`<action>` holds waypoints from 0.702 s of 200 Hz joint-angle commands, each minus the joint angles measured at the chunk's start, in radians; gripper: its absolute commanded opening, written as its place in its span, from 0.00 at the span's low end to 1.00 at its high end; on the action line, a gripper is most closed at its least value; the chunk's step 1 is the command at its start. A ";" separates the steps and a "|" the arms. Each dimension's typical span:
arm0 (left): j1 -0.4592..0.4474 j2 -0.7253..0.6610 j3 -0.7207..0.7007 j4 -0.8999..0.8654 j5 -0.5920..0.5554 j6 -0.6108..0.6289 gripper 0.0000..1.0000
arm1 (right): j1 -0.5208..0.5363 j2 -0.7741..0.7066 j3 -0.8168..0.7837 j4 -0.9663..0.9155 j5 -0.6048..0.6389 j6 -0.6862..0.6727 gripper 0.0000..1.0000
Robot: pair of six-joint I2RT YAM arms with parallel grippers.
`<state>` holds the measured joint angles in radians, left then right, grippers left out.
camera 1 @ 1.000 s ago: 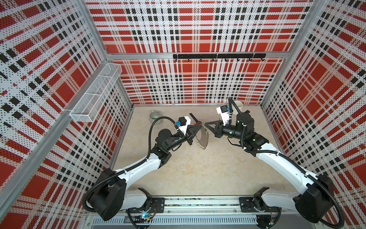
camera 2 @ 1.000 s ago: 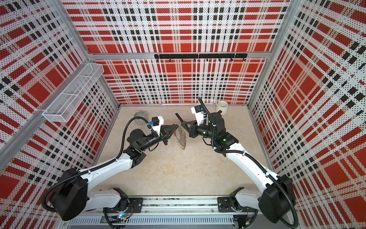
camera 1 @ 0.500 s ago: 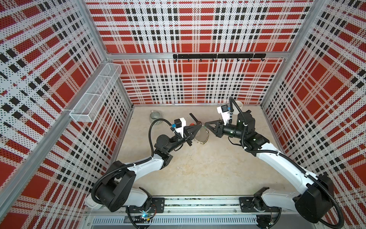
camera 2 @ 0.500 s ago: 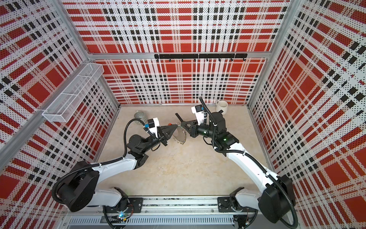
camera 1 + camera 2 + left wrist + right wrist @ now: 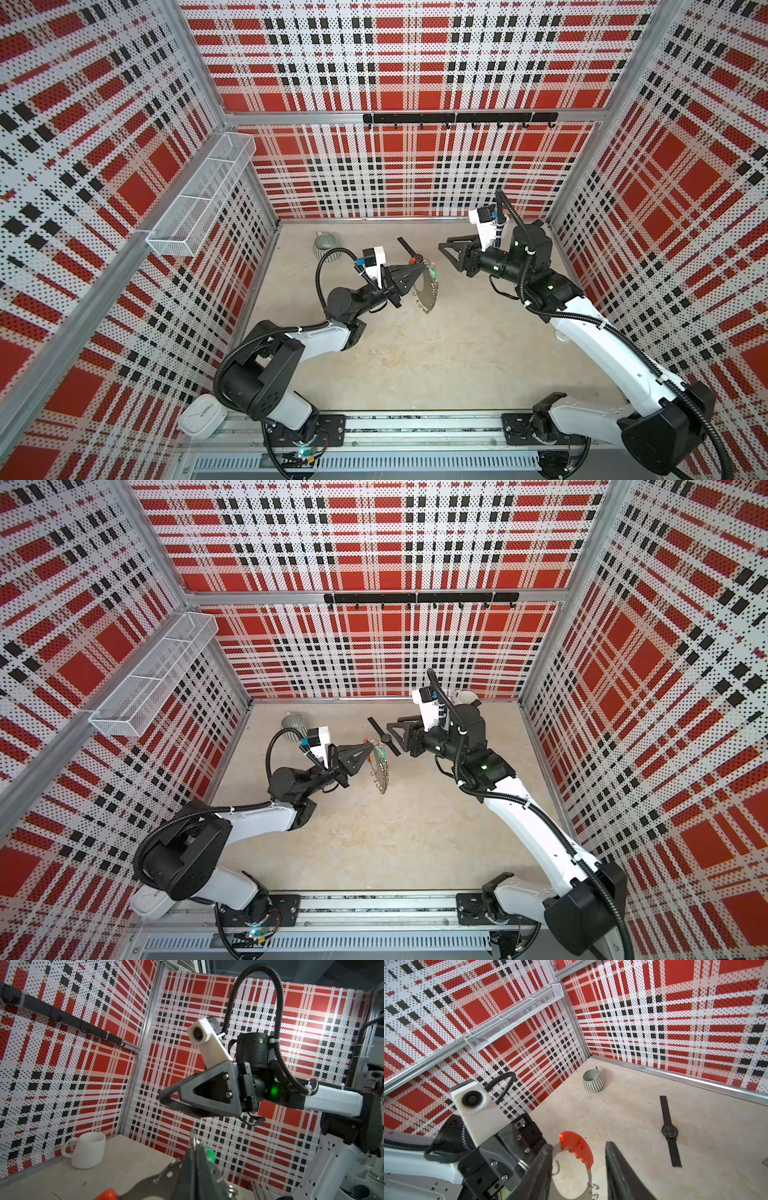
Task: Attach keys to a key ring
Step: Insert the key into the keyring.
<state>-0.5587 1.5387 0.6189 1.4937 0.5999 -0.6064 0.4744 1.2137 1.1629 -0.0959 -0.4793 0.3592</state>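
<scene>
My left gripper [image 5: 419, 271] [image 5: 370, 748] [image 5: 194, 1147] is shut on the rim of the key ring [image 5: 427, 291] [image 5: 381, 771] [image 5: 158, 1180], a flat grey loop with small silver rings. It holds the loop on edge above the table. The ring's red segment [image 5: 577, 1147] points toward the back wall. The keys, one green tag [image 5: 434, 273] [image 5: 380, 752] [image 5: 209, 1154], hang at the rim beside the left fingertips. My right gripper [image 5: 444, 246] [image 5: 391, 729] [image 5: 164, 1098] [image 5: 578, 1145] is open, a short way right of the ring, touching nothing.
A black wristwatch [image 5: 409, 249] [image 5: 384, 737] [image 5: 669, 1132] lies flat below the grippers. A ribbed grey cup [image 5: 326, 249] [image 5: 592, 1081] sits at the back left, a white mug [image 5: 467, 697] [image 5: 88, 1150] at the back right. A white clock [image 5: 201, 417] stands front left.
My right gripper has opened, let go at the ring's top and drawn back a little to the right. The ring tilted up, then swung back to hang from my left gripper.
</scene>
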 commanded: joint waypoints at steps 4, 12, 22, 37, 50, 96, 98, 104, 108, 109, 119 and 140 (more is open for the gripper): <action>0.020 0.007 0.030 0.144 0.031 -0.098 0.00 | -0.007 -0.019 -0.007 0.070 -0.102 -0.018 0.44; 0.024 0.009 0.033 0.145 0.038 -0.101 0.00 | -0.007 -0.018 -0.024 0.106 -0.131 -0.005 0.44; 0.028 0.007 0.034 0.139 0.041 -0.099 0.00 | -0.007 -0.013 -0.040 0.135 -0.152 0.007 0.43; 0.030 0.006 0.027 0.133 0.035 -0.104 0.00 | -0.007 -0.005 -0.052 0.151 -0.160 0.019 0.43; 0.027 0.002 0.020 0.133 0.027 -0.107 0.00 | -0.007 -0.005 -0.064 0.168 -0.165 0.030 0.43; 0.011 -0.014 -0.022 0.092 -0.026 -0.079 0.00 | -0.006 -0.003 -0.096 0.202 -0.162 0.049 0.44; 0.009 -0.017 -0.024 0.094 -0.027 -0.077 0.00 | -0.005 -0.003 -0.099 0.205 -0.163 0.052 0.44; 0.004 -0.020 -0.027 0.088 -0.030 -0.072 0.00 | -0.005 -0.005 -0.104 0.214 -0.169 0.060 0.44; 0.003 -0.023 -0.027 0.082 -0.030 -0.068 0.00 | -0.005 -0.005 -0.108 0.221 -0.172 0.066 0.44; 0.002 -0.024 -0.027 0.079 -0.030 -0.068 0.00 | -0.006 -0.005 -0.110 0.223 -0.173 0.066 0.44; 0.003 -0.032 -0.021 0.056 -0.029 -0.067 0.00 | -0.006 -0.004 -0.122 0.248 -0.180 0.079 0.44; 0.001 -0.055 -0.028 0.031 -0.051 -0.066 0.00 | -0.006 0.007 -0.134 0.289 -0.207 0.098 0.44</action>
<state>-0.5514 1.5375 0.5972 1.4994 0.5892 -0.6907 0.4744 1.2121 1.0389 0.1081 -0.6437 0.4282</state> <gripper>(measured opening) 0.044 0.440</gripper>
